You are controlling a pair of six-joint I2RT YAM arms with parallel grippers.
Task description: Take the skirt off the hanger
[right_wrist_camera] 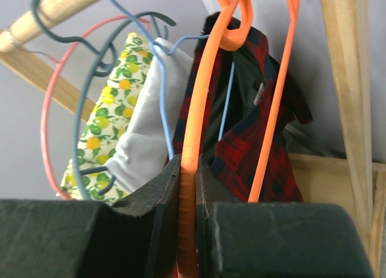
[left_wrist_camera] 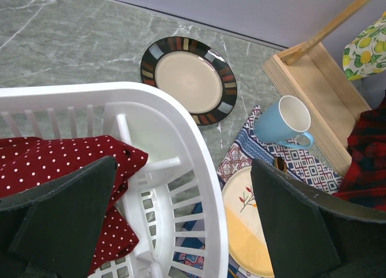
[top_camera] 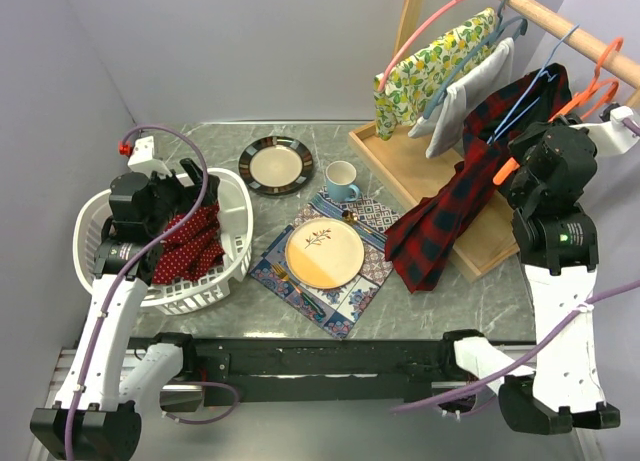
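Note:
A red skirt with white dots lies in the white laundry basket at the left; it also shows in the left wrist view. My left gripper hangs over the basket rim, open and empty. My right gripper is up by the clothes rack, shut on a bare orange hanger; its arm is clamped between the fingers and the hanger carries no cloth.
The wooden rod holds a red plaid shirt on a blue hanger, a grey cloth and a lemon-print cloth. The rack's wooden base, a blue mug, a striped plate and a yellow plate on a placemat lie mid-table.

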